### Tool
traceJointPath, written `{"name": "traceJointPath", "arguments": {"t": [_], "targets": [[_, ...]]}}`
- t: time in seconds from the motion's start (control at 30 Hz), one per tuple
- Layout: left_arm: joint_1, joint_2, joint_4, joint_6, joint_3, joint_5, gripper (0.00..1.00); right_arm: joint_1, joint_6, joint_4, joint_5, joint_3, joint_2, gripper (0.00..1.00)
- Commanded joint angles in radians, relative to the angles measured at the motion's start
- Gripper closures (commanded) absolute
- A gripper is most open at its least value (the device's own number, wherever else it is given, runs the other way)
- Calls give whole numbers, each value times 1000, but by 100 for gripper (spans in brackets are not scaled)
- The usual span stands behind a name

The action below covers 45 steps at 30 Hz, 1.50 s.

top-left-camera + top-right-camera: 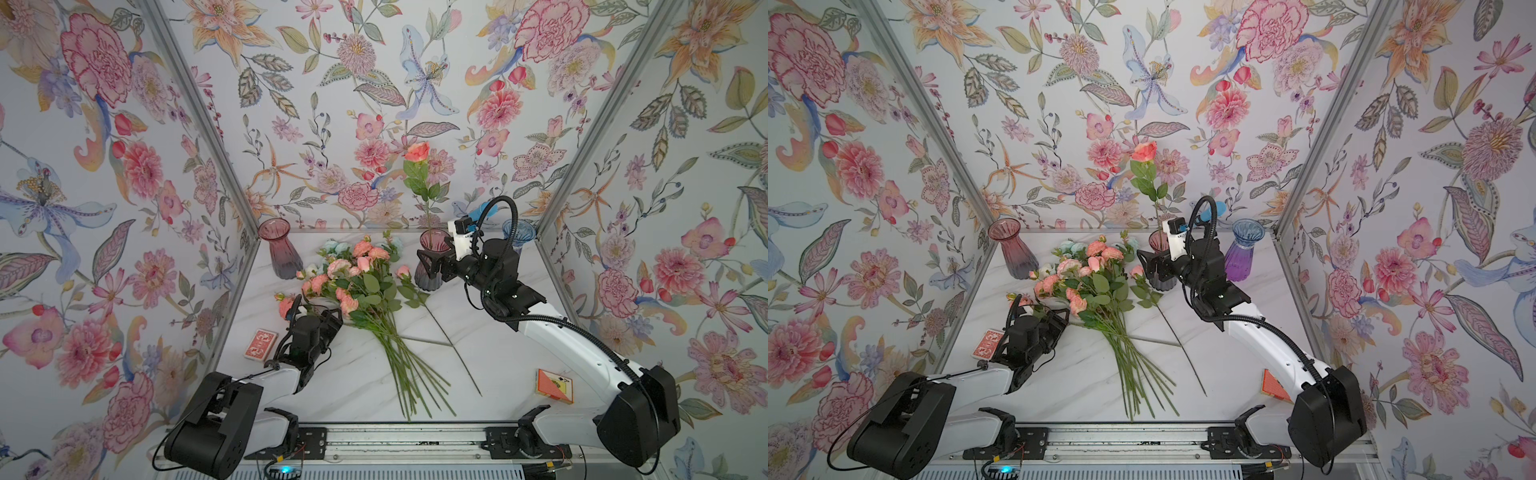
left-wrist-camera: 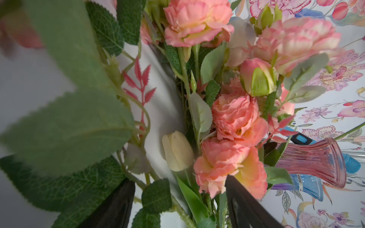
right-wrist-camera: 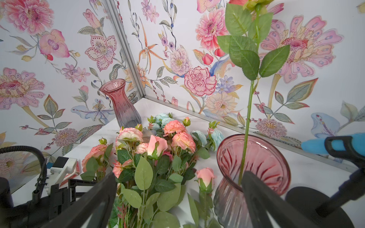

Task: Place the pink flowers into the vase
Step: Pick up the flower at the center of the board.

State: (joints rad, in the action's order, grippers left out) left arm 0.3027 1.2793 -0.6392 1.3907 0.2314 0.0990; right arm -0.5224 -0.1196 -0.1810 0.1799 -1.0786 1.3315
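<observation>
Nearest, the left gripper [image 2: 179, 180] has its jaws apart around stems of the pink flowers [image 1: 362, 264] heaped in the middle of the table [image 1: 498, 353], while one rose [image 1: 417, 151] already stands in the vase [image 3: 276, 158] toward the far edge, the right gripper [image 3: 179, 174] gaping empty beside it, so most remain.

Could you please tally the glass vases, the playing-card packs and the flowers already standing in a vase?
Ribbed glass vases: 3 (pink corner vase, pink centre vase, blue-purple vase)
Red playing-card packs: 2 (left pack, right pack)
Coral rose standing in a vase: 1
Total: 6
</observation>
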Motion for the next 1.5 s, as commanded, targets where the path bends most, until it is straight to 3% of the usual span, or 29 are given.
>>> {"name": "traceJointPath", "arguments": {"t": [0.0, 0.13, 0.57, 0.9, 1.17, 1.47], "targets": [[-12, -13, -48, 56, -6, 22, 26, -1, 5, -25, 10, 15, -5, 1], [-21, -30, -27, 50, -12, 6, 28, 3, -4, -46, 18, 22, 6, 1], [-62, 114, -89, 14, 52, 39, 38, 7, -20, -65, 31, 32, 9, 1], [-85, 209, -164, -2, 57, 57, 56, 7, -29, -83, 32, 42, 11, 1], [-97, 250, -187, -29, 69, 69, 78, -5, -25, -80, 30, 40, 13, 1], [-98, 147, -119, -121, 101, 44, 91, -87, 47, 10, 94, -6, 45, 1]]}}
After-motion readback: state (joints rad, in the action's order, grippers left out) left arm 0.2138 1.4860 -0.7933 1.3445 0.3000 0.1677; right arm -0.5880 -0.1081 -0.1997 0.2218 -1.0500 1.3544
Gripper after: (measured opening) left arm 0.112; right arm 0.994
